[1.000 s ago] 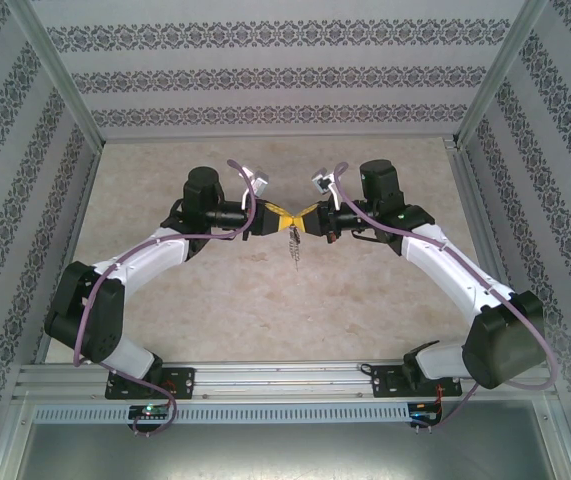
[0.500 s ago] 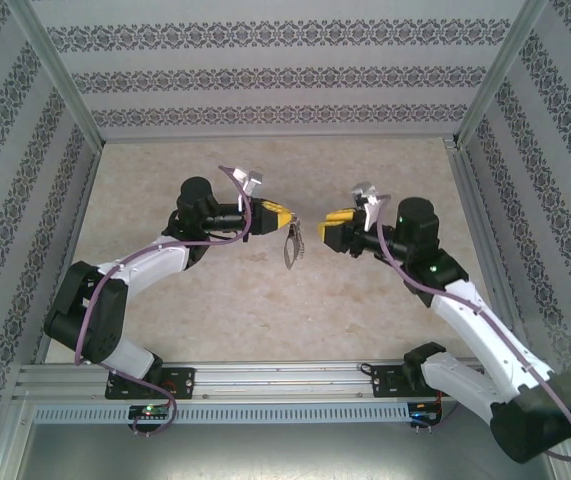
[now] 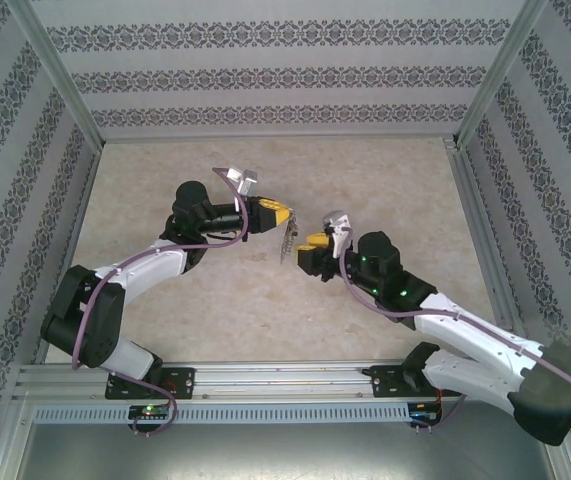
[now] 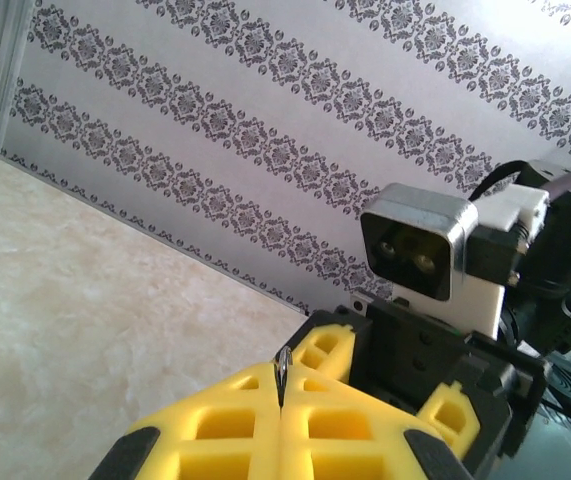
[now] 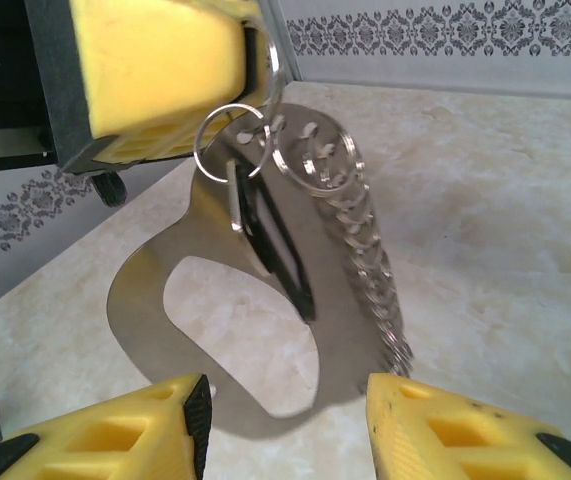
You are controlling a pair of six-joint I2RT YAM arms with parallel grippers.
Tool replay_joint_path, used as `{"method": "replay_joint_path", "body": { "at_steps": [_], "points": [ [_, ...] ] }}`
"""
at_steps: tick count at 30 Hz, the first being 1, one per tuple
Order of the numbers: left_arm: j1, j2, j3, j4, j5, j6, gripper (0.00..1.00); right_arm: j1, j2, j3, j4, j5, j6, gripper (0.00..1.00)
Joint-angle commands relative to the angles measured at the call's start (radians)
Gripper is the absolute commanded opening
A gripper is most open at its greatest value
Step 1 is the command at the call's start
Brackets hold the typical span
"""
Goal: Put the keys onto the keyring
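Keyring (image 5: 143,298) gripped edge-on by left pincer (image 3: 285,216), hung above bench (image 3: 215,300); right pincer (image 3: 308,246) held part-open just beside it.

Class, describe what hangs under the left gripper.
The keyring hangs under the left gripper, a chain along one side, a dark key in front. Its pinched top is hidden between the pads.

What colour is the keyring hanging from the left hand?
Silvery grey metal; the keyring shows best in the right wrist view.
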Motion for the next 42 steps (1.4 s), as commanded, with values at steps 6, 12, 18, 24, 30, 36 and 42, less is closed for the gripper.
{"method": "replay_joint_path", "body": {
  "at_steps": [6,12,18,24,30,36,42],
  "points": [
    [-0.002,-0.040,-0.005,0.059,0.003,0.000,0.00,0.022,0.079,0.080,0.081,0.109,-0.050,0.45],
    [-0.002,-0.041,-0.003,0.053,0.005,0.003,0.00,0.022,0.102,0.105,0.093,0.099,-0.052,0.45],
    [-0.002,-0.043,-0.003,0.050,0.002,0.005,0.00,0.025,0.116,0.122,0.089,0.086,-0.056,0.34],
    [-0.003,-0.042,0.001,0.048,-0.008,0.011,0.00,0.028,0.121,0.124,0.077,0.053,-0.063,0.04],
    [-0.002,-0.051,-0.002,0.046,-0.024,0.018,0.00,0.033,0.108,0.112,0.064,0.039,-0.063,0.00],
    [-0.003,-0.059,-0.007,0.051,-0.032,0.020,0.00,0.041,0.128,0.135,0.029,-0.021,-0.071,0.00],
    [-0.002,-0.063,-0.008,0.056,-0.032,0.017,0.00,0.065,0.188,0.171,0.018,-0.073,-0.083,0.00]
  ]
}}
